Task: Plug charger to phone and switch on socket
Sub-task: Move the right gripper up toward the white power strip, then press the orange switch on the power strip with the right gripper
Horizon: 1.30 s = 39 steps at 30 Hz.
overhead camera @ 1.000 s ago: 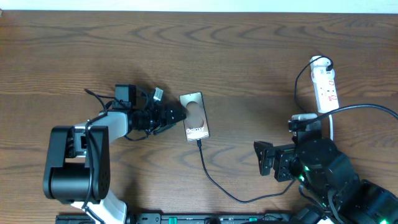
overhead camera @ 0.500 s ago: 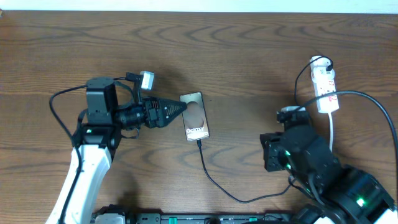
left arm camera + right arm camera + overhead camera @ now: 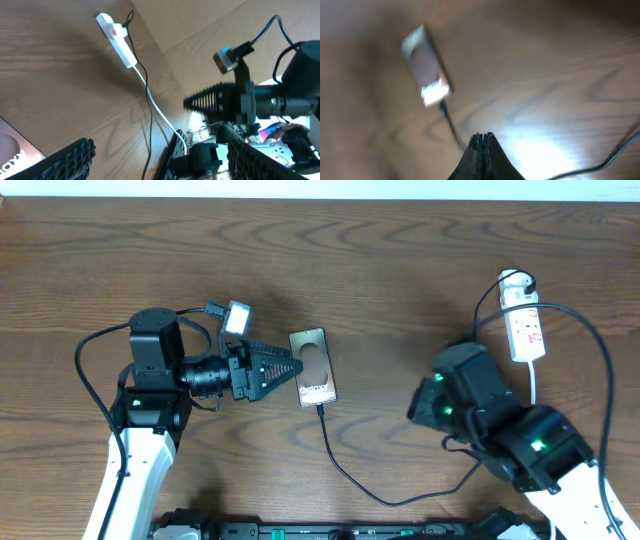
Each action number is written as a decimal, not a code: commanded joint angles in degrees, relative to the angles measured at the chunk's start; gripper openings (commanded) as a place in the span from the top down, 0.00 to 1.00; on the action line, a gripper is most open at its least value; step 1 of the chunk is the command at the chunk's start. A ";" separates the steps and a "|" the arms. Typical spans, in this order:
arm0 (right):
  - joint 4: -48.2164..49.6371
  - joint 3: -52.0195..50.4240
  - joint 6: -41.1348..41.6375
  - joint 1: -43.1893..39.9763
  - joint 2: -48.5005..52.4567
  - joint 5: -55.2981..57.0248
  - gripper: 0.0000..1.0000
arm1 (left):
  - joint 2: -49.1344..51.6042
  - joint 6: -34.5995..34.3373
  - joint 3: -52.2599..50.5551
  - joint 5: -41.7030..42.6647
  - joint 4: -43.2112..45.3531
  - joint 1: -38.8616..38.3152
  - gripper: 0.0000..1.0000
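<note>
- We see the phone point(image 3: 313, 366) lying flat near the middle of the surface point(image 3: 400, 270), lettering up.
- The charger point(image 3: 345, 475) meets the phone's near short edge with its tip and trails off toward the right arm.
- The socket point(image 3: 523, 320) lies well apart, at the far right.
- Our left gripper point(image 3: 288, 367) hovers high above the table, fingers spread wide; it does not touch the phone.
- Our right gripper point(image 3: 482, 139) is pressed together, empty.
</note>
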 commanded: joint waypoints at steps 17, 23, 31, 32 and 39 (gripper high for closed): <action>2.58 1.88 -7.02 -43.58 -3.52 7.96 0.99 | -0.48 0.50 0.15 -6.43 -0.39 -5.99 0.13; 7.63 3.96 -9.11 -53.48 9.05 -1.31 0.99 | -0.48 0.35 0.15 -24.33 -5.42 -13.22 0.13; 7.67 17.59 -7.61 -57.24 32.63 -6.97 0.99 | -0.48 0.31 0.15 -55.28 -19.89 -22.14 0.13; 7.28 19.30 -6.58 -57.24 34.88 -7.02 0.99 | -0.48 0.31 0.15 -56.26 -20.57 -22.73 0.13; 6.56 29.03 0.96 -57.24 49.86 -11.19 0.99 | -0.48 0.28 0.15 -56.68 -21.14 -23.39 0.13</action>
